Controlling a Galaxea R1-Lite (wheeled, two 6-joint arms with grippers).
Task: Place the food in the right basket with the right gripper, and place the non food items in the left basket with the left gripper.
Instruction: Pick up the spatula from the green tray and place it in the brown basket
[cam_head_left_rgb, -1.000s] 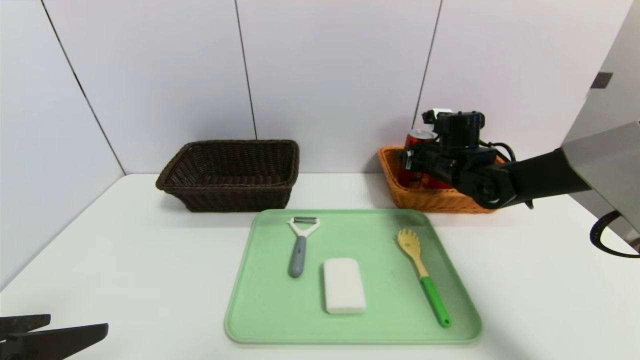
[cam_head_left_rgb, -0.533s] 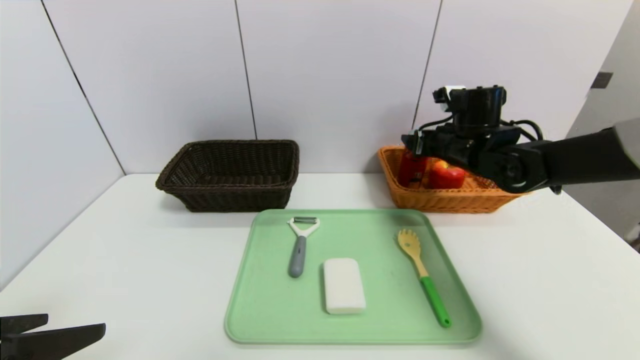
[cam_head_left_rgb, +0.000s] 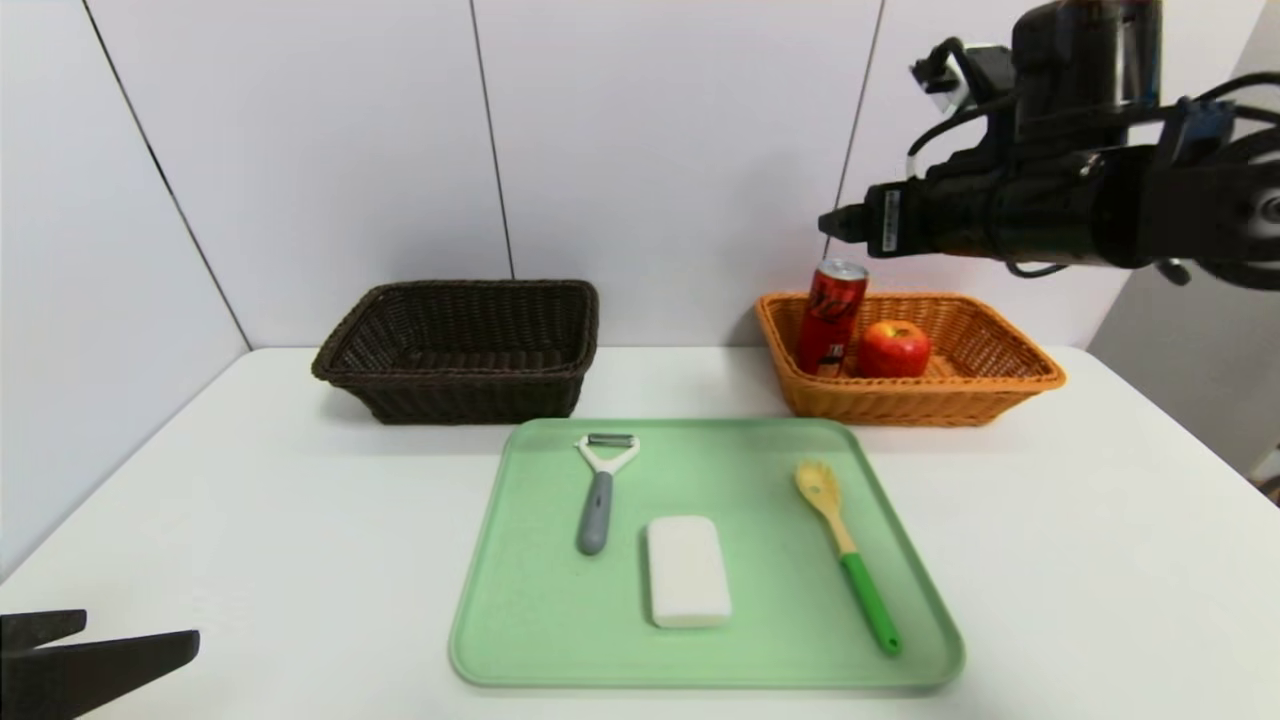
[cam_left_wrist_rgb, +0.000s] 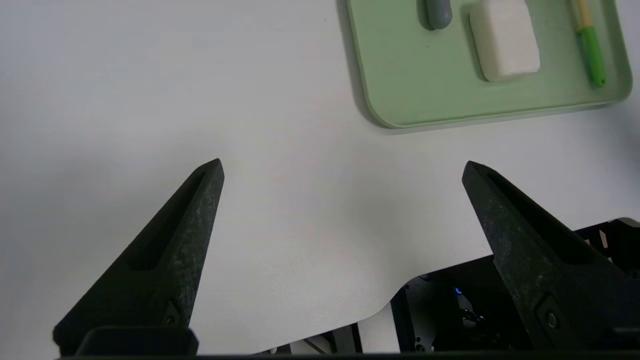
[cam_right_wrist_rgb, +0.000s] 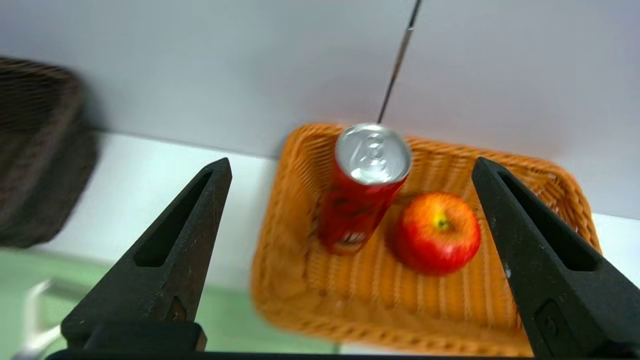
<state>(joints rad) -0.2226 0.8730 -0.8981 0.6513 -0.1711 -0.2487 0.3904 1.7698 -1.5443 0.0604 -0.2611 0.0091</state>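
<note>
1. The right arm enters from the right side of the scene and extends across the upper right, held high and roughly level, at the far right of the scene.
2. The black right gripper (cam_right_wrist_rgb: 350, 170) points leftward and slightly downward in the head view. Its two tapered fingers (cam_right_wrist_rgb: 170, 250) are spread wide apart with nothing between them.
3. The left arm is parked at the near left corner.
4. The black left gripper (cam_left_wrist_rgb: 342, 167) is low and tilted downward. Its fingers (cam_left_wrist_rgb: 175, 250) are spread fully apart and grip nothing.
</note>
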